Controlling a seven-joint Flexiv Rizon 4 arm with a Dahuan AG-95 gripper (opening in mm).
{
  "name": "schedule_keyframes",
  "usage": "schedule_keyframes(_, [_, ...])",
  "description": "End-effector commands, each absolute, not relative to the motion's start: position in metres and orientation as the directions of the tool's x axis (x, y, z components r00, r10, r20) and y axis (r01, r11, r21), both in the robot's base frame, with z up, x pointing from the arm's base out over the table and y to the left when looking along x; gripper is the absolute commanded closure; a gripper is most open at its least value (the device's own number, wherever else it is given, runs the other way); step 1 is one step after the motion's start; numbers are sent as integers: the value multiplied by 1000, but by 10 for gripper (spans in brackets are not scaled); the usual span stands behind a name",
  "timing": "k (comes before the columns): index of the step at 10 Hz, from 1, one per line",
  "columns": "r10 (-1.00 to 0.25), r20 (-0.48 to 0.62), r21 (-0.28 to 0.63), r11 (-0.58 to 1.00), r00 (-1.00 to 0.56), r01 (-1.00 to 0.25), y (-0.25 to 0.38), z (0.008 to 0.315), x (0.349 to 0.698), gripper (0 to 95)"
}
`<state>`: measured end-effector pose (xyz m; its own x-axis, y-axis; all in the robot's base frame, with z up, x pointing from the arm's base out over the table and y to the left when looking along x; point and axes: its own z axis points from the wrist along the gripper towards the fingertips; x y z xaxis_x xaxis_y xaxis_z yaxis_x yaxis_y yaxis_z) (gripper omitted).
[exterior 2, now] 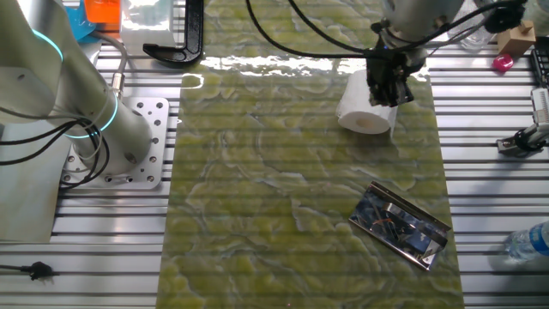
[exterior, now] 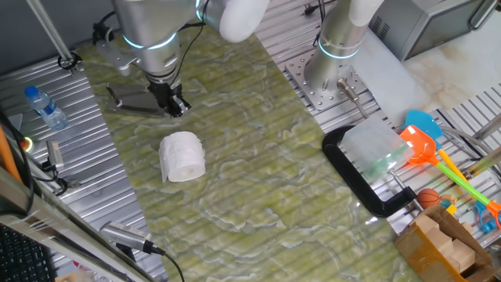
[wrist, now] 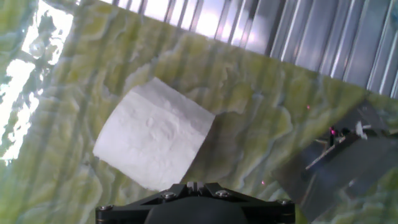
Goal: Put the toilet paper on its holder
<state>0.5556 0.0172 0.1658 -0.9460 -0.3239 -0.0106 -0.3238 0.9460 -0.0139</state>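
The toilet paper (exterior: 182,157) is a plump white roll lying on its side on the green marbled mat. It also shows in the other fixed view (exterior 2: 364,112) and in the hand view (wrist: 155,134). The holder (exterior: 131,98) is a flat dark metal plate with a thin rod, lying on the mat apart from the roll; it also shows in the other fixed view (exterior 2: 401,225) and in the hand view (wrist: 348,162). My gripper (exterior: 174,103) hangs above the mat between holder and roll, with its jaws together and nothing in them; its fingertips (wrist: 193,185) sit at the hand view's bottom edge.
A clear water bottle (exterior: 45,107) lies on the ribbed metal at the left. A large black C-shaped frame (exterior: 352,176) with a clear box lies at the mat's right edge. A second arm's base (exterior: 337,63) stands behind. Colourful toys (exterior: 427,141) and a cardboard box (exterior: 442,243) sit at the right.
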Motion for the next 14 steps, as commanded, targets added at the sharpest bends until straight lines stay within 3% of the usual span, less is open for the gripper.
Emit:
schedule_keyframes(1, [-345,-6,-13,939,-939,-345,22,164,568,950])
schedule_keyframes(6, [-346,-11,-9,938,-938,-346,39,156,578,950])
schedule_keyframes(11, [-532,-10,-5,846,-846,-532,49,152,589,950])
schedule_keyframes(14, [-568,-11,-4,823,-823,-568,50,151,589,950])
